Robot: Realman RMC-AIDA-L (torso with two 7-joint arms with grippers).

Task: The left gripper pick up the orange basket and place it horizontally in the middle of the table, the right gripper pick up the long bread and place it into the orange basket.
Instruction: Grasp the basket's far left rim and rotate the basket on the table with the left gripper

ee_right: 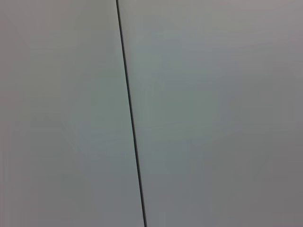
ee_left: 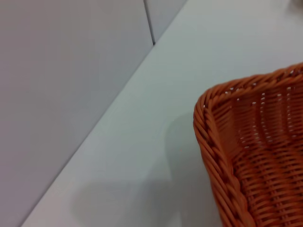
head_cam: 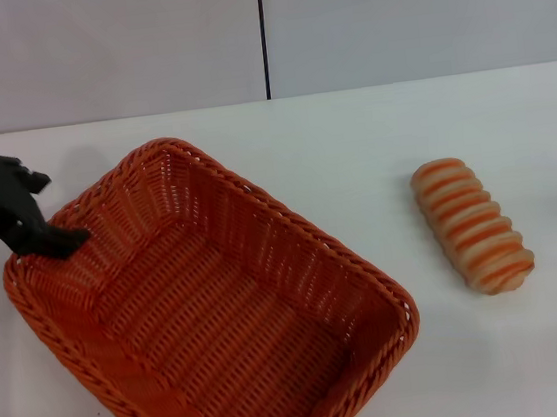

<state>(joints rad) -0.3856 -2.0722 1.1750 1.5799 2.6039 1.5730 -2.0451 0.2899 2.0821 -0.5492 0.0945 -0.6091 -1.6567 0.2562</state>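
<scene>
The orange basket (head_cam: pixel 219 306) lies diagonally on the white table (head_cam: pixel 371 138), filling the left and centre of the head view; its near end runs out of the picture. My left gripper (head_cam: pixel 56 241) reaches in from the left and is open by the basket's braided rim at its far-left corner. A corner of the orange basket (ee_left: pixel 246 156) shows in the left wrist view, without any fingers. The long bread (head_cam: pixel 473 225), beige with orange-brown spiral ridges, lies on the table to the right of the basket, apart from it. No view shows my right gripper.
A pale wall with a dark vertical seam (head_cam: pixel 263 34) stands behind the table's far edge. The right wrist view shows only that wall and its seam (ee_right: pixel 130 113). Bare tabletop lies between the basket and the bread.
</scene>
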